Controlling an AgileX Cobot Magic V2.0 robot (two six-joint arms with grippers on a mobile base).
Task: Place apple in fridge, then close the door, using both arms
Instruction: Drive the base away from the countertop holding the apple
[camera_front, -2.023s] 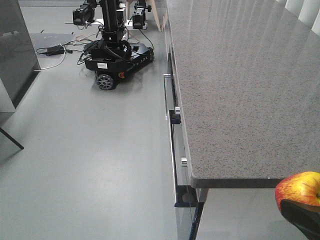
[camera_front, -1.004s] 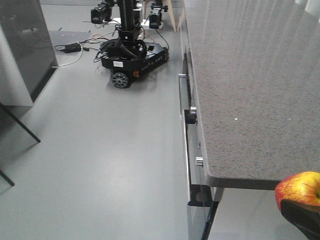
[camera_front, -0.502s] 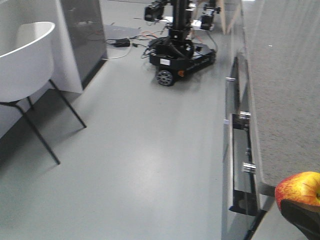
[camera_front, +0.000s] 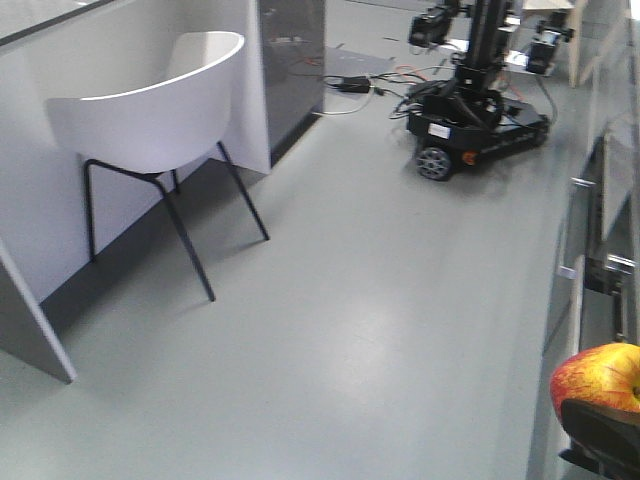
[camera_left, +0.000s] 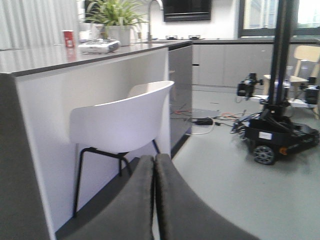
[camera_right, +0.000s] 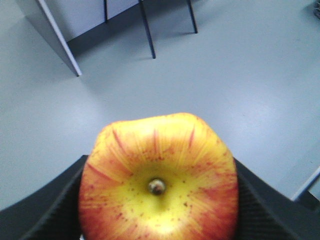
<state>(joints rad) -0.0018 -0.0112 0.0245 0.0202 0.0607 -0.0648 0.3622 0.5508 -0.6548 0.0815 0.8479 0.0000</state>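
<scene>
The whole view has swung round. A second ago a grey worktop lay ahead of the right pincer (camera_front: 605, 440). Now a white chair (camera_front: 150, 110) stands far off to its left across open floor, and the other robot (camera_front: 475, 100) is well ahead. I'd say the base is turning to find the fridge. The apple (camera_front: 598, 372) hasn't budged and is still clamped between that pincer's fingers. The left pincer (camera_left: 154, 200) is pressed together, holding nothing. A dark panel (camera_front: 292, 60) stands beyond the chair. Whether that's the fridge I cannot tell. The placing isn't begun yet.
</scene>
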